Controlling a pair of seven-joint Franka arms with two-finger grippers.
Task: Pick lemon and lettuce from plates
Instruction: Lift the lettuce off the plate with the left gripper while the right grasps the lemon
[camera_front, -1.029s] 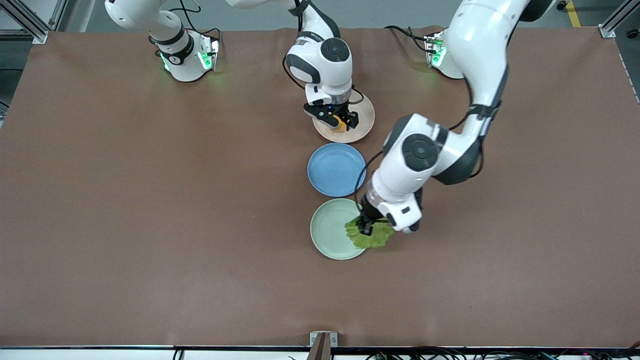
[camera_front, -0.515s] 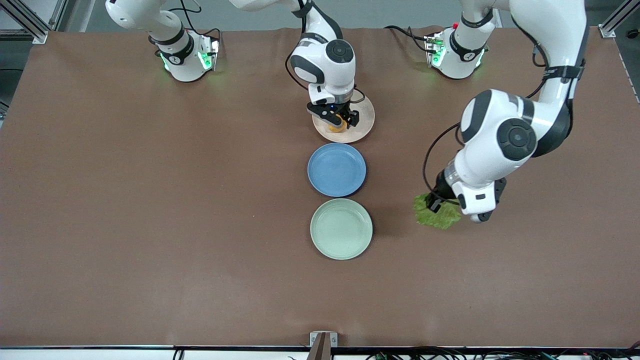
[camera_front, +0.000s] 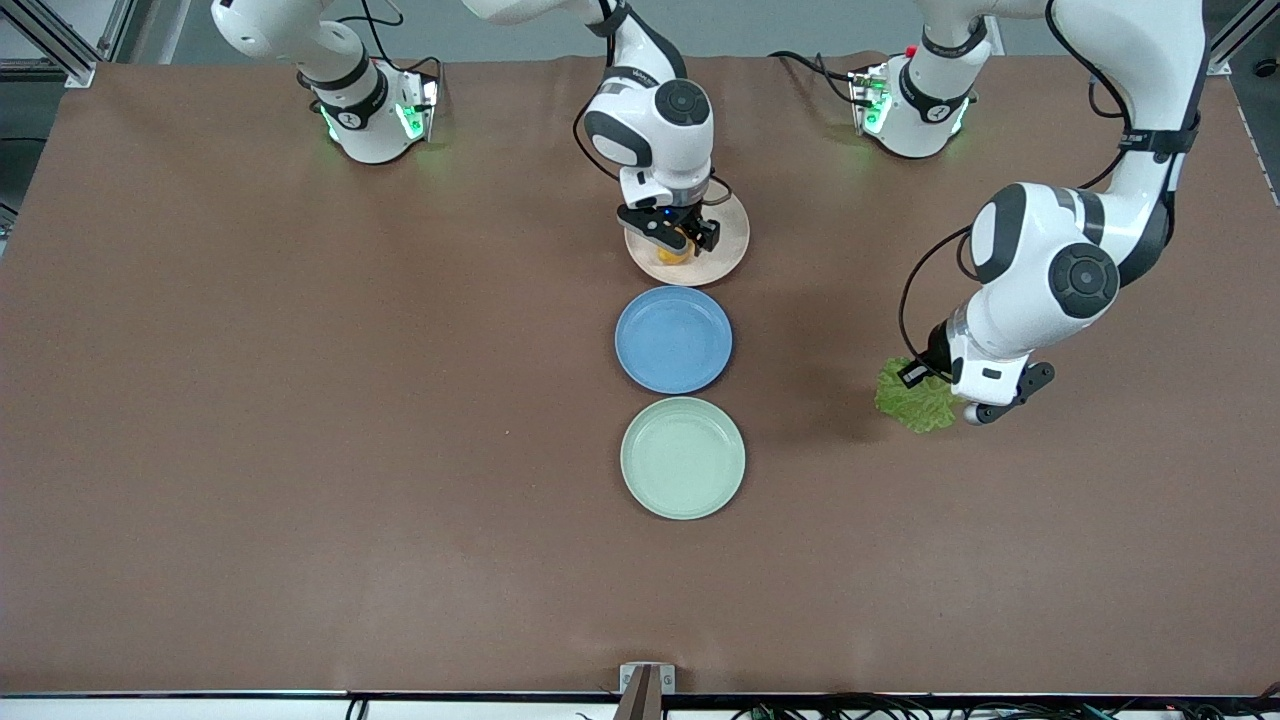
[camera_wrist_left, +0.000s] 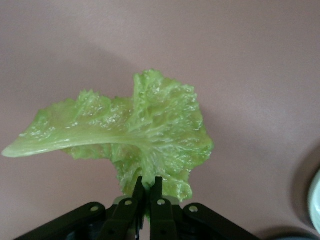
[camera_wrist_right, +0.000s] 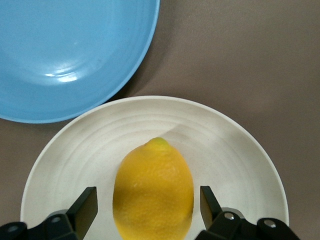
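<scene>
The yellow lemon (camera_wrist_right: 154, 192) lies on the beige-cream plate (camera_front: 720, 255), seen up close in the right wrist view (camera_wrist_right: 235, 150). My right gripper (camera_front: 678, 240) is open, its fingers on either side of the lemon (camera_front: 673, 252) with a gap on each side. My left gripper (camera_front: 920, 378) is shut on the crinkled green lettuce (camera_front: 915, 400) and holds it over bare table toward the left arm's end. In the left wrist view the leaf (camera_wrist_left: 145, 130) hangs from my pinched gripper (camera_wrist_left: 149, 187). The mint green plate (camera_front: 683, 458) holds nothing.
A blue plate (camera_front: 673, 339) with nothing on it sits between the beige-cream plate and the mint green plate; its rim shows in the right wrist view (camera_wrist_right: 75, 55). Brown table surface (camera_front: 300, 400) spreads wide on both sides of the row of plates.
My left gripper lifted the lettuce off the mint green plate and carried it toward the left arm's end. My right gripper stayed around the lemon, shifting only slightly.
</scene>
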